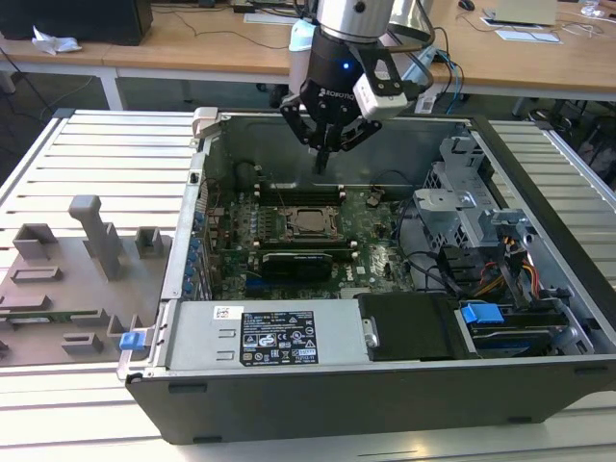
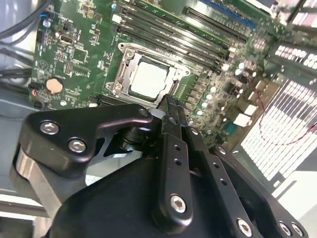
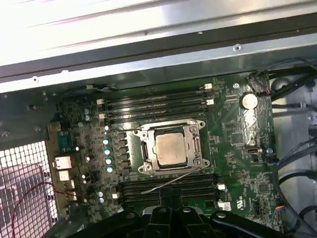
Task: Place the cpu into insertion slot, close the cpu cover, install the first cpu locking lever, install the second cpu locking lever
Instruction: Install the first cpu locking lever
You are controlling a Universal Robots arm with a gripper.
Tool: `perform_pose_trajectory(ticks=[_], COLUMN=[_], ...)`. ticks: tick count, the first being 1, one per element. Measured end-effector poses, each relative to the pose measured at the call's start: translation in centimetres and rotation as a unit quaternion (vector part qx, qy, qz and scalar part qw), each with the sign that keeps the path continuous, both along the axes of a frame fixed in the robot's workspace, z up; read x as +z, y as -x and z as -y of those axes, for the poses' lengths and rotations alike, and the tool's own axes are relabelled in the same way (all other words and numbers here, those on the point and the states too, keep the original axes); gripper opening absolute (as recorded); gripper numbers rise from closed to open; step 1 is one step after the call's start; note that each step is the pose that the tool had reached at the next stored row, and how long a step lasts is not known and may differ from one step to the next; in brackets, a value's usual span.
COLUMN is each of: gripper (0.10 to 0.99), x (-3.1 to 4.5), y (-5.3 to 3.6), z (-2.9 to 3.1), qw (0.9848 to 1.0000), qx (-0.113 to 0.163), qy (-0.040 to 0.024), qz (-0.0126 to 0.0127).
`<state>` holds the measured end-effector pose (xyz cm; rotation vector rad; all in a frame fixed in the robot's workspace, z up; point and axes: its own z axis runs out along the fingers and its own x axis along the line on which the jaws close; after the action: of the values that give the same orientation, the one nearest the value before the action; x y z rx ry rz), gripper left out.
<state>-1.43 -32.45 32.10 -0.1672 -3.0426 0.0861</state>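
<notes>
The cpu [image 1: 310, 221] lies flat in the insertion slot [image 1: 287, 225] on the green motherboard, its pale metal top showing in both wrist views [image 2: 148, 82] [image 3: 170, 149]. The cpu cover [image 3: 147, 150] lies down around the chip as a metal frame. A thin wire locking lever [image 3: 171, 180] slants loose across the memory slots beside the socket. My gripper [image 1: 322, 162] hangs above the board, just behind the socket in the exterior view. Its black fingers [image 2: 171, 106] are pressed together with nothing between them.
The open computer case [image 1: 385, 390] lies on a slatted table. A black expansion card [image 1: 298, 262], a labelled power supply [image 1: 279, 337], a metal drive cage [image 1: 462, 207] and cables [image 1: 500, 274] surround the socket. A grey fixture with blocks [image 1: 91, 255] sits at the exterior view's left.
</notes>
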Motion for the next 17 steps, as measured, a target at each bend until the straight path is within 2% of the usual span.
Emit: perform_pose_trajectory(ticks=[2, 4, 5, 6, 9, 10, 11, 12, 13, 14, 15, 17], gripper=[0.106, 0.106, 0.106, 0.106, 0.106, 0.106, 0.106, 0.106, 0.106, 0.106, 0.106, 0.106], x=[0.00, 0.01, 0.00, 0.00, 0.00, 0.00, -0.02, -0.03, -0.04, -0.05, -0.06, -0.06], y=[0.00, 0.00, 0.00, 0.00, 0.00, 0.00, 0.01, 0.02, 0.02, 0.03, 0.04, 0.03], z=[0.00, 0.00, 0.00, 0.00, 0.00, 0.00, 0.00, 0.00, 0.00, 0.00, 0.00, 0.00], qw=[0.9999, 0.9991, 0.9987, 0.9981, 0.9981, 0.9981, 0.9979, 0.9976, 0.9974, 0.9968, 0.9967, 0.9967], qx=[0.016, 0.042, 0.048, 0.053, 0.053, 0.053, 0.054, 0.054, 0.054, 0.054, 0.054, 0.055], qy=[0.0000, -0.0018, -0.0198, -0.0317, -0.0318, -0.0313, -0.0307, -0.0301, -0.0298, -0.0291, -0.0291, -0.0290], qz=[0.0000, 0.0000, 0.0008, 0.0013, 0.0013, 0.0074, 0.0217, 0.0315, 0.0374, 0.0502, 0.0522, 0.0525])
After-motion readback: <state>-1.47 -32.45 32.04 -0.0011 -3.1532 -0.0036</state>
